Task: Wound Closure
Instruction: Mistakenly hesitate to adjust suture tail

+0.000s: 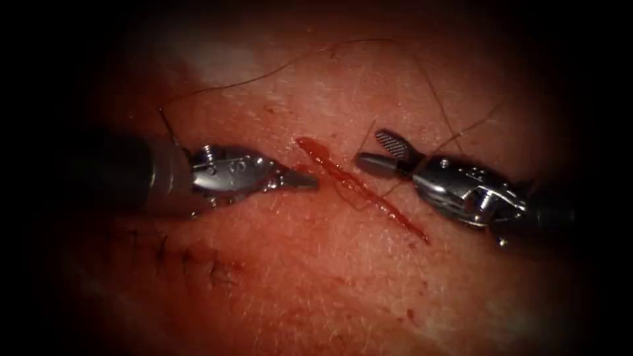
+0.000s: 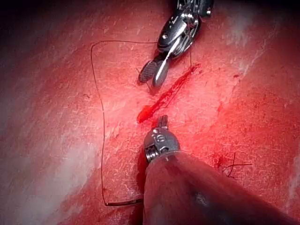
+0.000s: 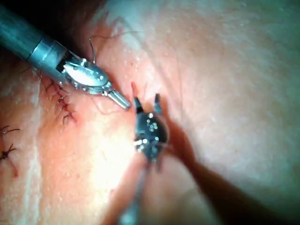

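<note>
- Endoscope view: the left tool point(image 1: 304, 179) is seen on the left of the cut point(image 1: 359, 188), jaws closed together and empty, tip pointing toward 3 o'clock. The right tool point(image 1: 381, 153) is seen on the right of the cut with jaws spread wide, nothing between them. Thread point(image 1: 277, 69) is looped over the tissue point(image 1: 316, 283) toward 12 o'clock. An older stitched line point(image 1: 188, 260) lies at 7 o'clock.
- Left wrist view: the left tool point(image 2: 162, 123) is held just short of the cut point(image 2: 166, 96); thread point(image 2: 99, 122) is draped in a long loop on the tissue point(image 2: 56, 140).
- Right wrist view: the right tool point(image 3: 146, 101) is shown parted beside the left tool point(image 3: 123, 102).
- The needle cannot be made out with certainty.
</note>
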Robot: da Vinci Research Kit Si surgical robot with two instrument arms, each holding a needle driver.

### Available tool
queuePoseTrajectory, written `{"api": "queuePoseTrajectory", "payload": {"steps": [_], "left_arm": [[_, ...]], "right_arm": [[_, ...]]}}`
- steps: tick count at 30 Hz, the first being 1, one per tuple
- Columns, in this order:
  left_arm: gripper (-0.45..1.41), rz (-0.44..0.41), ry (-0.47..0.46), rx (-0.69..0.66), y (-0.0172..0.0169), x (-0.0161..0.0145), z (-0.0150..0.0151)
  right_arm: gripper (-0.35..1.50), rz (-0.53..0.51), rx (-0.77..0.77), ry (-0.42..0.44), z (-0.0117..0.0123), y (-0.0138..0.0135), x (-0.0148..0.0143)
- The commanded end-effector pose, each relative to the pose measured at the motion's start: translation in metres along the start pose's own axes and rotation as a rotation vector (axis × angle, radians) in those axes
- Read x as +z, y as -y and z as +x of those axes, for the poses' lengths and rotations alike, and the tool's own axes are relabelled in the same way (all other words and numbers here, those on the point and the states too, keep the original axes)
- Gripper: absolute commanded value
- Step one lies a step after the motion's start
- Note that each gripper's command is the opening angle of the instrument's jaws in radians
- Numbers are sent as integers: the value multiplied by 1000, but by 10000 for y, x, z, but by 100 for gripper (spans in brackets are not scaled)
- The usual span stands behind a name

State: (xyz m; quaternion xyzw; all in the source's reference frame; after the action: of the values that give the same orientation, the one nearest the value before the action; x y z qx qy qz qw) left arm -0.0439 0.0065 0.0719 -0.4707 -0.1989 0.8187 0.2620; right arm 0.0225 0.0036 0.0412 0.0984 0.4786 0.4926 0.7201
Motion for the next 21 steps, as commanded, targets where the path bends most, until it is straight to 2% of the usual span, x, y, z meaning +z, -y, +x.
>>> {"api": "queuePoseTrajectory", "payload": {"steps": [1, 3, 6, 7, 9, 10, 11, 12, 13, 14, 16, 21], "left_arm": [[-45, -4, 0, -5, -4, 5, -3], [-45, -6, 0, -13, -4, 4, -1], [-45, -14, 2, -4, -8, -6, 8], [-45, -14, 2, -4, -8, -6, 8], [-45, -10, 4, 1, -14, -19, 20], [-33, -10, -25, -8, -20, -26, 35], [-28, -11, -34, -7, -22, -28, 40], [-10, -7, -53, -14, -26, -32, 51], [-10, -7, -53, -14, -26, -32, 51], [7, -4, -76, -22, -31, -38, 64], [22, 6, -105, -11, -36, -48, 81], [29, 13, -103, 18, -46, -66, 95]], "right_arm": [[31, 1, 4, 3, -4, 9, 7], [31, 1, 10, 0, -4, 10, 8], [56, -12, -14, -3, -5, 10, 4], [56, -12, -14, -3, -5, 10, 4], [88, -28, -29, -5, -11, 11, -11], [108, -32, -38, -5, -19, 15, -29], [111, -31, -45, -4, -22, 18, -35], [111, -26, -58, -2, -31, 25, -52], [111, -26, -58, -2, -31, 25, -52], [111, -21, -83, 10, -36, 33, -66], [109, -19, -117, 29, -40, 45, -82], [108, -4, -199, 66, -40, 69, -92]]}}
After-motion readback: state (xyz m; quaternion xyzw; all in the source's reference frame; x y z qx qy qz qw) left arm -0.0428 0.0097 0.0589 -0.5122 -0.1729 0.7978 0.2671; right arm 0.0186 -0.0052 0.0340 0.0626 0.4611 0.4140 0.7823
